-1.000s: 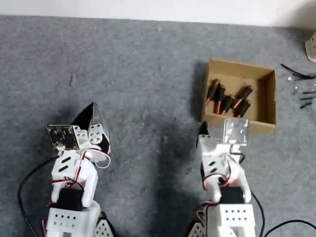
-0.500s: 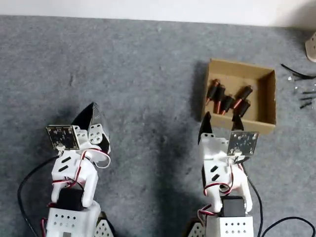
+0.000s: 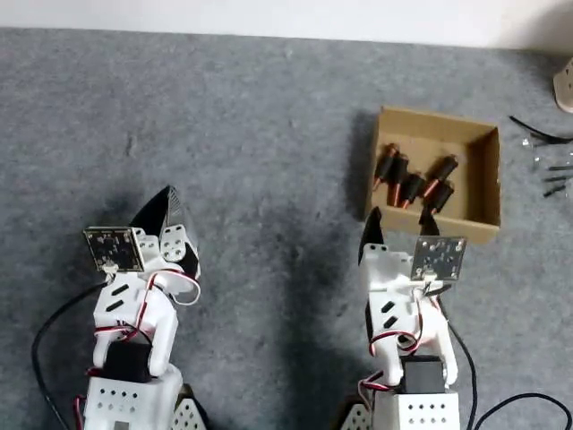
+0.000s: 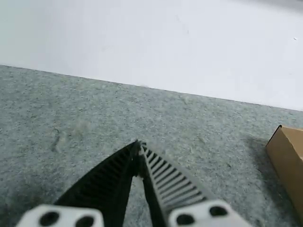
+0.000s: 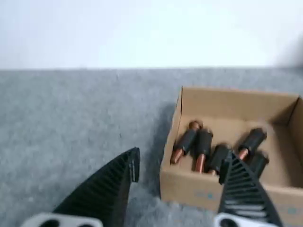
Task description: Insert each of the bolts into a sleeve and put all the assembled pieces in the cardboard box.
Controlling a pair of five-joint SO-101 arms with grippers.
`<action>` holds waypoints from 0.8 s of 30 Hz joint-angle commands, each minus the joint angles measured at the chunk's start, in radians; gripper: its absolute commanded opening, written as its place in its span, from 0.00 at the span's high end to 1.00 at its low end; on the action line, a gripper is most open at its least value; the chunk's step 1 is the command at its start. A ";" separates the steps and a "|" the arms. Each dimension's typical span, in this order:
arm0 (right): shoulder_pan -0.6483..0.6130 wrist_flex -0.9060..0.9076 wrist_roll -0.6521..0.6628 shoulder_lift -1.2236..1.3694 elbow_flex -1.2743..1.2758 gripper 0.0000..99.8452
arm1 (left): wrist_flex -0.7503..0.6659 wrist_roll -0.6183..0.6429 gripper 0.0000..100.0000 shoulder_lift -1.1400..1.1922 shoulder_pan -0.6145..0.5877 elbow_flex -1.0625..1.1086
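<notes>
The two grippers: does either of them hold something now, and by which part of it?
Nothing is held. The right gripper has its jaws open and empty before the cardboard box; the left gripper is shut on nothing.

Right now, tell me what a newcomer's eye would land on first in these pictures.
The cardboard box at the far right of the grey carpet stands out, with a cluster of black-and-copper assembled pieces lying inside. The right arm sits just short of the box's near wall, its jaws spread wide. The left arm is over the carpet on the left, jaws shut.
</notes>
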 commanded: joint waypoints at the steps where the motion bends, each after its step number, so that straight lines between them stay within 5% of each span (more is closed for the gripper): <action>1: -0.005 0.028 -0.005 -0.010 0.136 0.76 | -0.020 -0.020 0.99 0.008 -0.007 0.021; 24: -0.005 0.280 -0.005 -0.007 0.136 0.76 | 0.173 -0.020 0.99 0.001 -0.007 0.021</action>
